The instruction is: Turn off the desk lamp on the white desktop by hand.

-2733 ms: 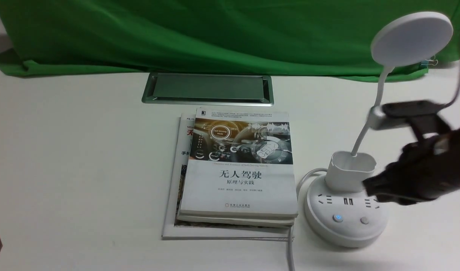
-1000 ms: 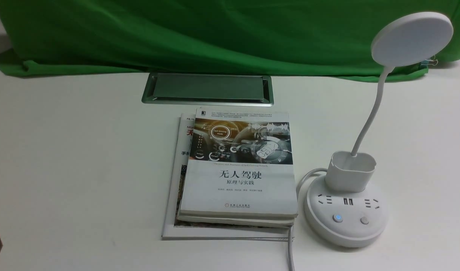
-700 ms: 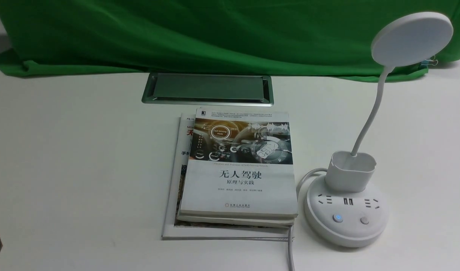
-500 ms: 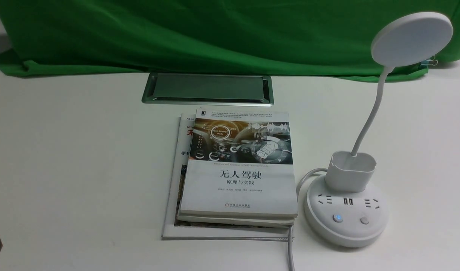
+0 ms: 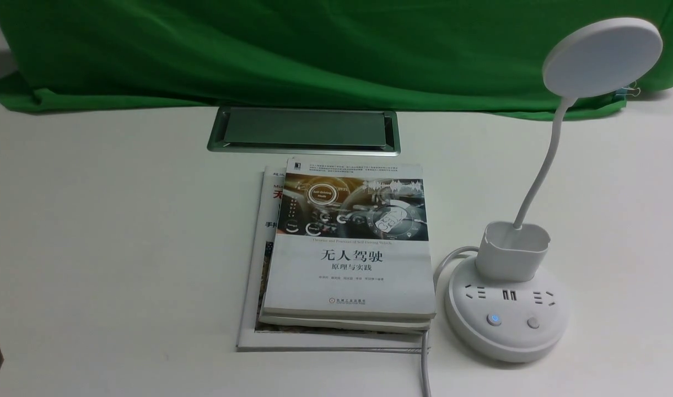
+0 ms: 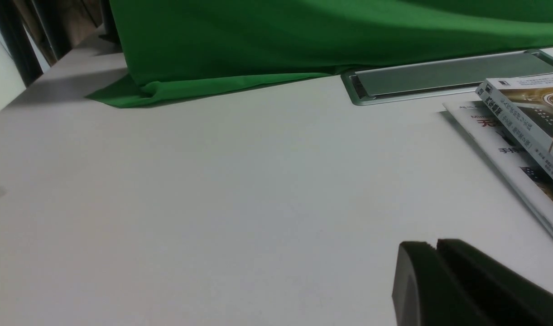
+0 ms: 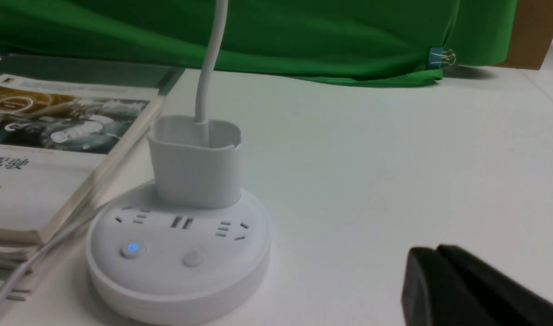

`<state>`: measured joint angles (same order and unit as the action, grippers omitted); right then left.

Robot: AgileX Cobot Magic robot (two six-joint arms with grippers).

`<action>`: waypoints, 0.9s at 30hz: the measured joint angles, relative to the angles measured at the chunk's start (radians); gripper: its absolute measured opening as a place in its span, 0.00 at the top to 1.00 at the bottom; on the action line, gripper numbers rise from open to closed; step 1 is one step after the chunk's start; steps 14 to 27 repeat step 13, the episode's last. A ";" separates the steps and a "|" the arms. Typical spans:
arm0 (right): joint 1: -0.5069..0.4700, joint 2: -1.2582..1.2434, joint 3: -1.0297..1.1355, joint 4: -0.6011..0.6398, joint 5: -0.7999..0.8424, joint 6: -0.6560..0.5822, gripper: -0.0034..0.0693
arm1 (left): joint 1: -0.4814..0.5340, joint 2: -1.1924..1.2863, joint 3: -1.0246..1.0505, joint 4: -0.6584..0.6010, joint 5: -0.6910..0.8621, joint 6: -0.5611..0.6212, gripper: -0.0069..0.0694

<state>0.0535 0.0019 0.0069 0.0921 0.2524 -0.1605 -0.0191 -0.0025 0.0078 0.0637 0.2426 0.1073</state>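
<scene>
Right arm nearer the lamp

The desk lamp stands on the white desktop, ahead of the right gripper; both grippers, left gripper included, show fingers pressed together, holding nothing.

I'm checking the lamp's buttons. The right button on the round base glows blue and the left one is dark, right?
Not quite: the front view shows the left button on the desk lamp glowing blue, and the right button dark.
</scene>
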 joint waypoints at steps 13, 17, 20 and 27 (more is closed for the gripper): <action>0.000 0.000 0.000 0.000 0.000 0.001 0.89 | 0.000 0.000 0.000 0.000 0.000 0.000 0.88; 0.000 0.000 0.000 0.000 0.000 0.001 0.89 | 0.000 0.000 0.000 0.000 0.000 0.000 0.88; 0.000 0.000 0.000 0.000 0.000 0.001 0.89 | 0.000 0.000 0.000 0.000 0.000 0.000 0.88; 0.000 0.000 0.000 0.000 0.000 0.001 0.89 | 0.000 0.000 0.000 0.000 0.000 0.000 0.88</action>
